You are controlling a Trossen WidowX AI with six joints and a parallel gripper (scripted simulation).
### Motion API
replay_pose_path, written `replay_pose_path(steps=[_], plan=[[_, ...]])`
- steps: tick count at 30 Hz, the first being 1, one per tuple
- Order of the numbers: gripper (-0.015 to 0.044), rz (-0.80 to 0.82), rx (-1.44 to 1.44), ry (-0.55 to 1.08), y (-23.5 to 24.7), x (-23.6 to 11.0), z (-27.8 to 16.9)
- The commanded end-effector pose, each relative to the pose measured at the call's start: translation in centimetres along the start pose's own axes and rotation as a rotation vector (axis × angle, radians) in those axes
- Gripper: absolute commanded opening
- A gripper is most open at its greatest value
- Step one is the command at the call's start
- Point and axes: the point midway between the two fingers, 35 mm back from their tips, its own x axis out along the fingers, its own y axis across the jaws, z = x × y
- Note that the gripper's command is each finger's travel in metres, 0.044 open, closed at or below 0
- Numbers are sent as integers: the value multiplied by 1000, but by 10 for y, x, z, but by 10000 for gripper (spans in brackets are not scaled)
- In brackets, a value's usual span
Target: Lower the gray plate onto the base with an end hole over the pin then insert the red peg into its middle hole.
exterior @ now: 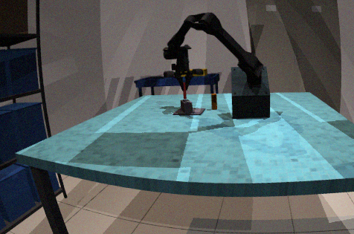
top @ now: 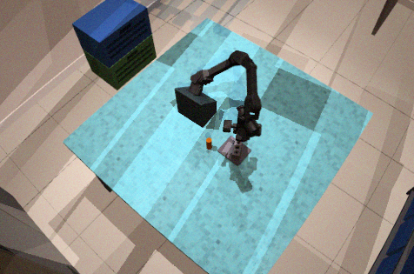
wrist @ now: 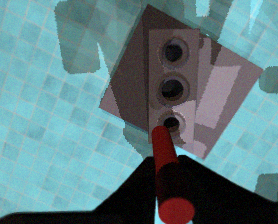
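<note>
Wrist view: the gripper (wrist: 168,172) clamps the red peg (wrist: 164,147) over the gray plate (wrist: 173,90); next, align with the middle hole (wrist: 172,88) and descend.

The arm (exterior: 227,40) is matte black throughout, built of slim, boxy links joined by rounded, bulkier joints. It rises from a dark, blocky pedestal (exterior: 238,107). The wrist end carries a short crosswise housing (top: 228,125). In the wrist view its jaws appear as a plain black silhouette.
</note>
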Motion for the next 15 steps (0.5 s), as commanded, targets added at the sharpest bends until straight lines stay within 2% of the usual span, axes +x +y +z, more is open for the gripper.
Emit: replay_pose_path(steps=[1,8,15], plan=[[0,-5,0,3,-6,2,13],[0,-3,2,6,-13,4,32],[0,-3,2,6,-13,4,32]])
